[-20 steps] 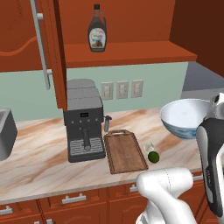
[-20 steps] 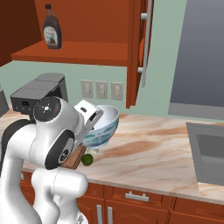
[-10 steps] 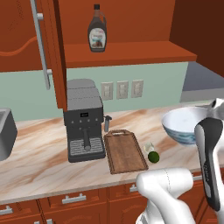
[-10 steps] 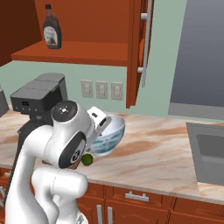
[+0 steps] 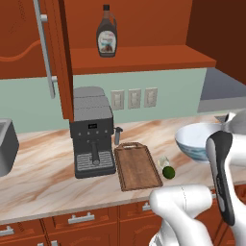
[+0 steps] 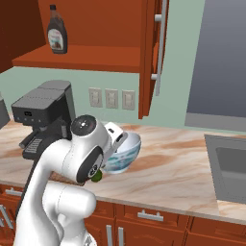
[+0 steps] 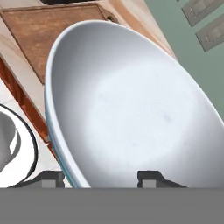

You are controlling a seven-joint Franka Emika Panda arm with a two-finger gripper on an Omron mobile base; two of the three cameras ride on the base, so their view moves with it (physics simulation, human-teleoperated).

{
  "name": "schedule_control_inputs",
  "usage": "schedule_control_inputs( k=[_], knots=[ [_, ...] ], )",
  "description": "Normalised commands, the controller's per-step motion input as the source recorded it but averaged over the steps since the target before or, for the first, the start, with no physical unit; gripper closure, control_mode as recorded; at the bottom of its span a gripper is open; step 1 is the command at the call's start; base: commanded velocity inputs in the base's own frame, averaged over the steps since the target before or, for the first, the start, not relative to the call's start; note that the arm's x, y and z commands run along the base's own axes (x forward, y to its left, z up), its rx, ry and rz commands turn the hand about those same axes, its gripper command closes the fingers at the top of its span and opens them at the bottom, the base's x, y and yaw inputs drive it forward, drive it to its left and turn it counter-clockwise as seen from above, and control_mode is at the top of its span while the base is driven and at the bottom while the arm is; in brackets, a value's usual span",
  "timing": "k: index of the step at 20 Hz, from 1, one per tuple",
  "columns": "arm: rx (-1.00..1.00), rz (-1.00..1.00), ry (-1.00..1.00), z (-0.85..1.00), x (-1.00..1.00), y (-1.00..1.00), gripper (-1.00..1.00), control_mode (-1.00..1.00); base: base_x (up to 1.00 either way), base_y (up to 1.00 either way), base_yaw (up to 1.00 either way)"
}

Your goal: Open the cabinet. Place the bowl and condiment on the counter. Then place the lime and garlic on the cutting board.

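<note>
Glossy smooth bowl (image 7: 131, 109); matt wooden cutting board (image 5: 138, 166).

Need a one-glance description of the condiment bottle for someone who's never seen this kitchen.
Find the open upper cabinet of reddish-brown wood above the black coffee machine. On its lowest shelf, standing upright and alone, is the condiment: a small dark brown bottle with a narrow neck, black cap and white label. Everything else sits down on the counter; this is the one item up on the shelf.
</note>
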Motion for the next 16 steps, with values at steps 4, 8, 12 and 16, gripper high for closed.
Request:
schedule_control_inputs(
  k=[4, 8, 12, 16],
  knots=[
    [0.0, -0.02, -0.03, -0.37, 0.29, -0.1, 1.0, -1.0, 0.0, 0.0, 0.0],
    [0.02, -0.03, -0.06, -0.33, 0.28, -0.14, 1.0, -1.0, 0.0, 0.0, 0.0],
    [0.02, -0.03, -0.08, -0.29, 0.32, -0.1, 1.0, -1.0, 0.0, 0.0, 0.0],
    [0.03, -0.03, -0.06, -0.26, 0.36, -0.08, 1.0, -1.0, 0.0, 0.0, 0.0]
  ],
)
